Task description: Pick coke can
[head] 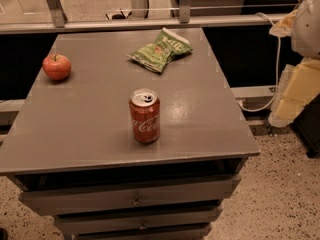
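The coke can (145, 116) is a red can with white script and a silver top. It stands upright on the grey table (90, 119), near the middle of the front edge. My gripper (296, 95) shows as pale yellow and white parts at the right edge of the view. It is beyond the table's right side, above the floor and well apart from the can. It holds nothing that I can see.
A red apple (56, 66) sits at the table's back left. A green chip bag (161, 51) lies at the back middle. Drawers (135, 199) run below the tabletop. A rail and a window frame (150, 23) run behind the table. A white cable (276, 64) hangs at the right.
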